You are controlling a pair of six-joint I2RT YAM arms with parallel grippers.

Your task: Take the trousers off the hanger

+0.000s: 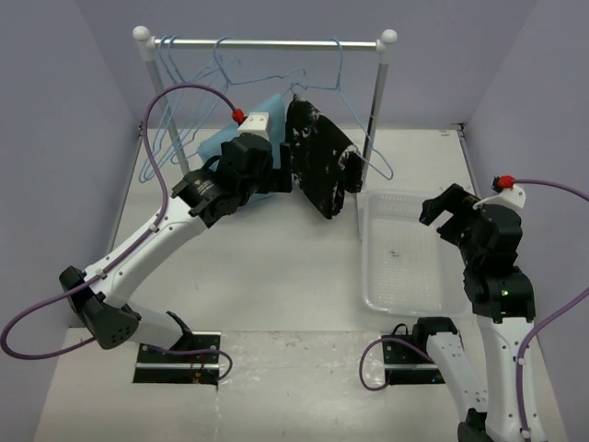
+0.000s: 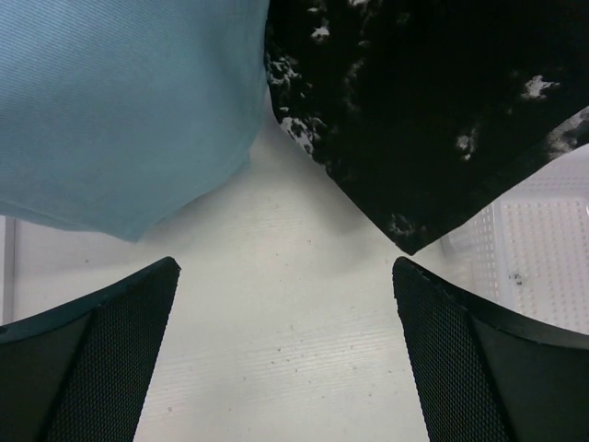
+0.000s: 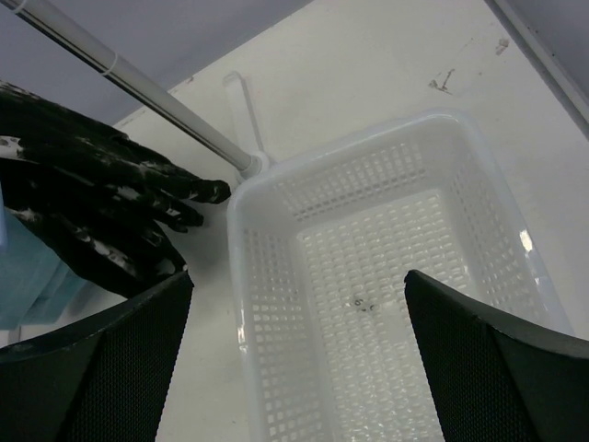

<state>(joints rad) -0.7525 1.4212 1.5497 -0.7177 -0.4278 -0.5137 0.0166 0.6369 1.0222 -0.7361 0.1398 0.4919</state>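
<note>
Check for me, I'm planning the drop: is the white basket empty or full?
Empty: the white basket shows a bare mesh floor with only a tiny dark speck.

A: What sort of place is this?
B: Most likely a robotics lab test cell. Plain lilac walls (image 1: 74, 83) box in a white table (image 1: 276, 276) on three sides.
A: What else shows it?
B: The left arm (image 1: 156, 244) and the right arm (image 1: 497, 276) are bolted on black plates (image 1: 179, 364) at the near edge, trailing purple cables (image 1: 156, 120). A tabletop clothes rail (image 1: 267, 42) stands at the far side.

White basket (image 1: 368, 267) right; blue cloth (image 1: 217, 147) below rail (image 1: 267, 42).
</note>
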